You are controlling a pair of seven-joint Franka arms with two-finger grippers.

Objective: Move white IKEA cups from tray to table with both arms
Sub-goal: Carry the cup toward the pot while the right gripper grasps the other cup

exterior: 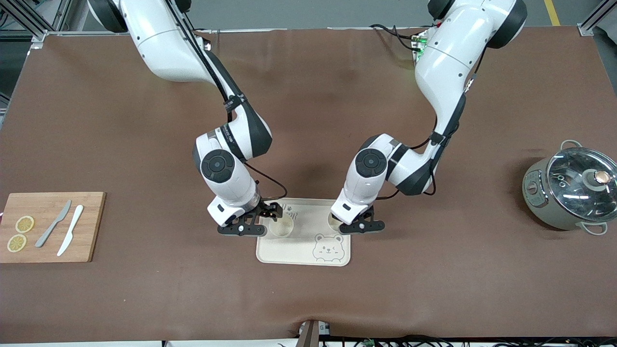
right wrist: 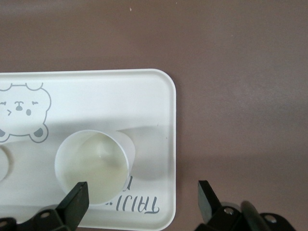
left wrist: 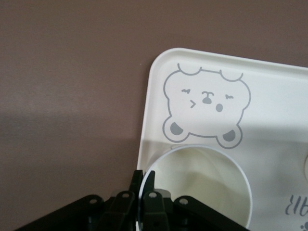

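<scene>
Cups on the cream rectangular bear-print tray [exterior: 303, 253], mid brown desk [exterior: 308, 299].
Left end effector [left wrist: 144, 185] pinches the rim of one cream-white tumbler [left wrist: 202, 185]; right end effector [right wrist: 142, 199], spread wide, hovers near the other tumbler [right wrist: 92, 166], not yet gripping.

Two cream-white cups [exterior: 281, 225] [exterior: 333, 220] upright on bear tray [exterior: 303, 253]

Layout: tray [exterior: 303, 253] on table [exterior: 308, 299], two cups [exterior: 281, 225] on the tray.
One cup toward the right arm's end, the other cup [exterior: 333, 220] toward the left arm's end; bear drawing [exterior: 328, 247] nearer the front camera. Cutting board [exterior: 89, 226] at the right arm's end, pot [exterior: 569, 190] at the left arm's end.
</scene>
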